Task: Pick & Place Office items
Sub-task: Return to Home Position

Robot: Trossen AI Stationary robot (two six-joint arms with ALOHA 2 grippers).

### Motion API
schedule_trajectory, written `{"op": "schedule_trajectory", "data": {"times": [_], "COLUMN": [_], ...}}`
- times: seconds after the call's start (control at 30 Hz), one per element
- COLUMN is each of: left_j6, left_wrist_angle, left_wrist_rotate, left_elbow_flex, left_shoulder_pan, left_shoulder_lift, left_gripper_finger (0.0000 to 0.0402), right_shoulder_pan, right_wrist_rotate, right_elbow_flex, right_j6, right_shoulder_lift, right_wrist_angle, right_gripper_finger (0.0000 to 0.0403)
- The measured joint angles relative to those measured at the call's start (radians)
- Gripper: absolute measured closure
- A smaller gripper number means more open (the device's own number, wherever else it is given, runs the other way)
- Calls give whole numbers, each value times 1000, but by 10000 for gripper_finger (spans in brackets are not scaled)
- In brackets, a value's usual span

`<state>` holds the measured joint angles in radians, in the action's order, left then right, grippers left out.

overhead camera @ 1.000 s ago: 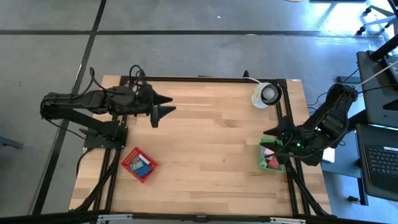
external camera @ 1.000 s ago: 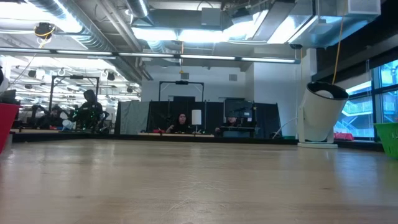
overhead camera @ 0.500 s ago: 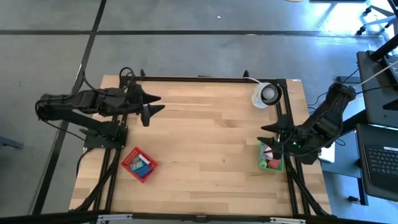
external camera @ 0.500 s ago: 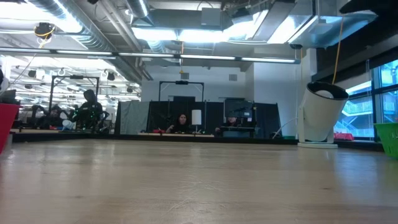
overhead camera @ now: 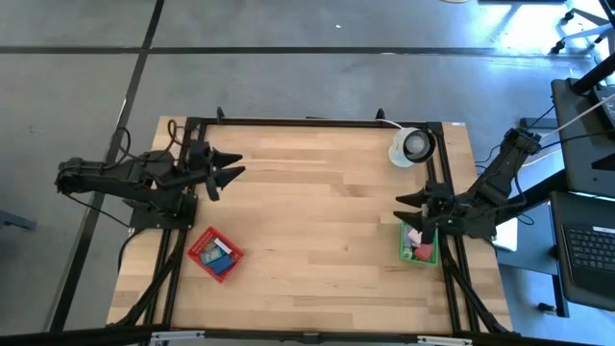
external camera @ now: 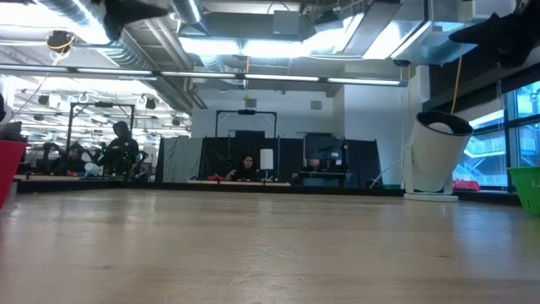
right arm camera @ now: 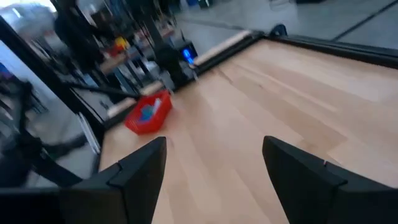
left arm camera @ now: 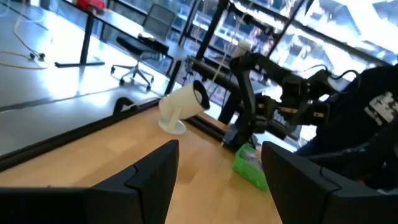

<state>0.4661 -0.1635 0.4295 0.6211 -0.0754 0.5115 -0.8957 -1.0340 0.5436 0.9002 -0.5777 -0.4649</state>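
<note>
Across the high view, the wooden table (overhead camera: 317, 211) is bare in its middle, and the small blocky pieces all lie in two baskets. The blue and teal office items (overhead camera: 220, 254) sit with a pale one in the red basket (overhead camera: 202, 241) at lower left. The pink and red office items (overhead camera: 417, 242) fill the green basket (overhead camera: 405, 252) at the right edge. The left gripper (overhead camera: 236, 165) hangs over the table's upper left edge with its claw spread apart. The right gripper (overhead camera: 402, 209) hovers just above the green basket in the frame, its claw also apart. A white round object (overhead camera: 411, 146) stands at the upper right corner. Low across the tabletop, only slivers of the baskets show at the far left and far right, with the white round object to the right. From the left wrist, two dark fingers (left arm camera: 149, 180) stand wide apart, framing the white round object and the green basket beside the right arm (left arm camera: 280, 106). From the right wrist, its fingers (right arm camera: 140, 174) are likewise apart, and the red basket lies far off with a blue piece inside.
</note>
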Motion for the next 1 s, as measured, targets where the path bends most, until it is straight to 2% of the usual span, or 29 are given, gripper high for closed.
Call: {"op": "schedule_trajectory", "data": {"times": [0.2,0.43,0.63,0.77,1.0], "left_j6": [43,45,38,42,48], "left_wrist_angle": [44,203,370,474,505], "left_wrist_rotate": [7,-3,-35,-74,-86], "left_elbow_flex": [-134,-287,-413,-478,-519], "left_shoulder_pan": [27,63,87,99,113], "left_shoulder_lift": [-113,-201,-231,-235,-235], "left_gripper_finger": [176,176,176,176,176], "right_shoulder_pan": [51,125,190,240,328], "right_wrist_rotate": [56,192,296,395,523], "right_elbow_flex": [-141,-227,-283,-348,-479], "right_j6": [-130,-272,-367,-438,-497], "right_shoulder_lift": [115,227,313,374,459], "right_wrist_angle": [220,334,379,487,655], "right_gripper_finger": [133,133,133,133,133]}}
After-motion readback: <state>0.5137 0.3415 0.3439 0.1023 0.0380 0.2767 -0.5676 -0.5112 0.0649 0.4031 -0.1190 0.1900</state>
